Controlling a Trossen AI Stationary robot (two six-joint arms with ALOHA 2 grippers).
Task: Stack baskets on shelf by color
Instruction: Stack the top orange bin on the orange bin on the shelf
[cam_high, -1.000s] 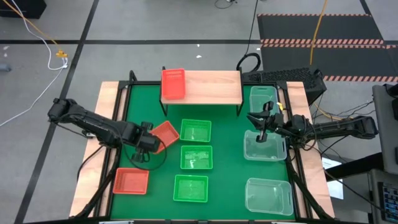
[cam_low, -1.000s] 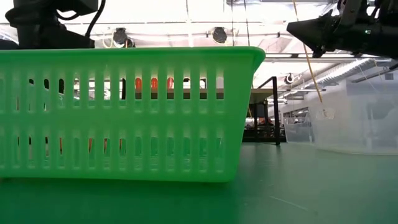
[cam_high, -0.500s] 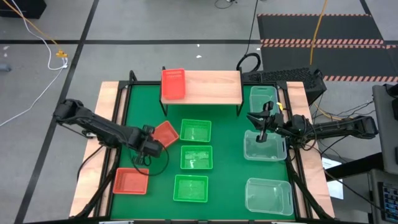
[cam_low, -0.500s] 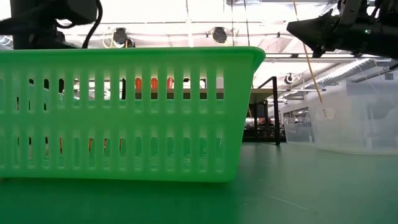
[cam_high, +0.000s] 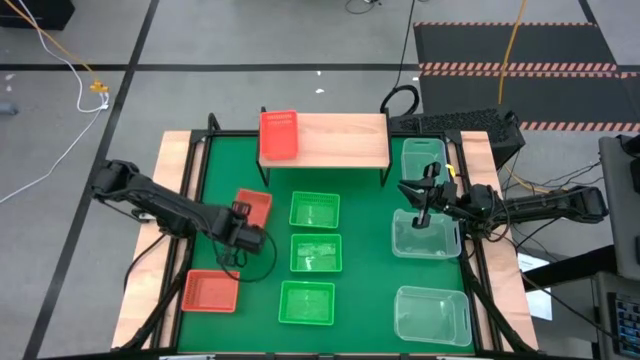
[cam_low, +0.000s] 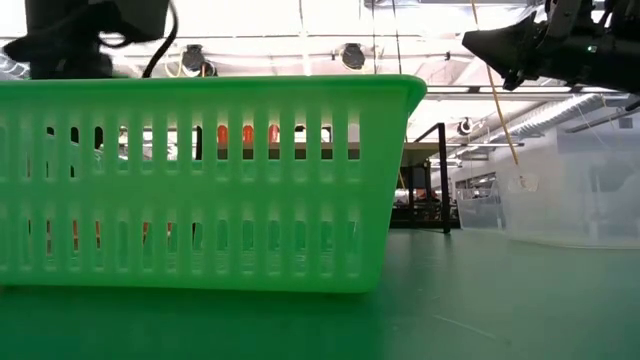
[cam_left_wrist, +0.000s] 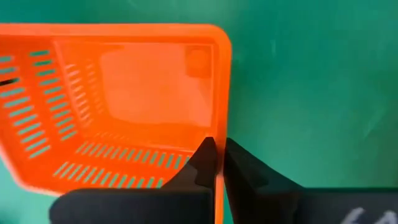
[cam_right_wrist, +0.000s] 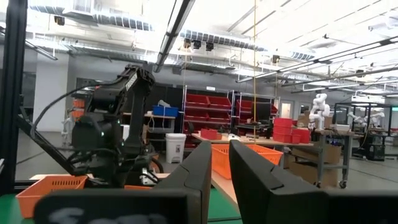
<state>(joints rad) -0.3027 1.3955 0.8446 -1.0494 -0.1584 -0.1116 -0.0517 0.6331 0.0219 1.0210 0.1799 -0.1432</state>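
The green mat (cam_high: 370, 250) covers the table (cam_high: 150, 270) inside pale wooden edges; grey floor with taped lines and a hazard-striped ramp (cam_high: 520, 50) lies beyond at 12 o'clock, and the right wrist view looks into a workshop of racks with red bins. Nearest, at 6 o'clock, sit a green basket (cam_high: 306, 302), a red basket (cam_high: 211, 291) at 7 and a clear basket (cam_high: 432, 315) at 5; all three look empty. Farther in, a second green basket (cam_high: 316, 253) lies at the mat's centre with something pale inside that cannot be made out, a third green one (cam_high: 314, 211) just beyond it. The left gripper (cam_left_wrist: 216, 163) at 9 o'clock has its jaws pinched on the near wall of a red basket (cam_high: 250, 207), which is empty. At 3 o'clock the right gripper (cam_high: 422, 203) hangs over a clear basket (cam_high: 425, 238); whether its fingers hold anything cannot be told. Another clear basket (cam_high: 423, 158) stands at 2 o'clock. Farthest, at 12, the wooden shelf (cam_high: 340, 140) carries one red basket (cam_high: 279, 134) on its left end. In all: three red, three green, three clear.
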